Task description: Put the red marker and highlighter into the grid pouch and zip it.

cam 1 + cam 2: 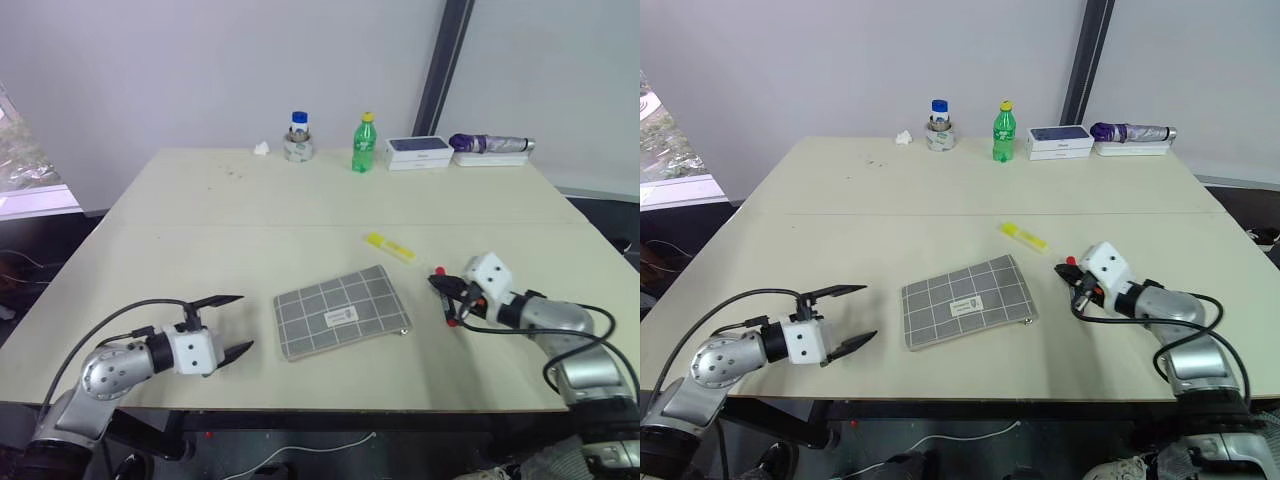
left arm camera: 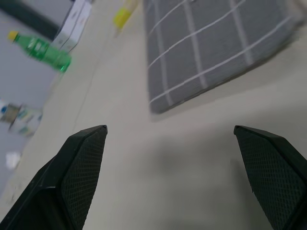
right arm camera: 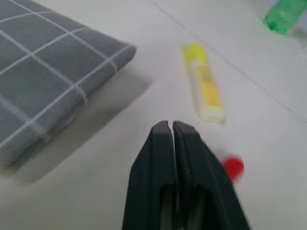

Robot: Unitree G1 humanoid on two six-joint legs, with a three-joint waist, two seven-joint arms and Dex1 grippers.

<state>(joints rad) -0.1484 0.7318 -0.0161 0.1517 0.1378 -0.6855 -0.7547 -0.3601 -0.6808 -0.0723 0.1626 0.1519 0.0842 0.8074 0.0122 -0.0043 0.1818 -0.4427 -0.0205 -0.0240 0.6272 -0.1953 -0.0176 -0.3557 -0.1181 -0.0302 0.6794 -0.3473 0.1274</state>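
- Grey grid pouch (image 1: 342, 312) lies flat near the front edge of the table (image 1: 200, 200), between my two arms, its zip edge toward my right side; whether the zip is open I cannot tell.
- My right gripper (image 3: 172, 125) has its fingers pressed tight together with nothing between them. The red marker (image 3: 233, 166) lies on the table just under and beside those fingers, only its red end peeking out.
- Yellow highlighter (image 1: 389, 246) lies beyond the pouch's far right corner, untouched.
- My left gripper (image 1: 236, 324) hangs spread wide, level, just left of the pouch, touching nothing.
- I judge we are at the very first step: picking up the marker, and this closure looks like a miss.
- Next I would reopen the right fingers, straddle the marker and pinch again, while the left steadies the pouch.
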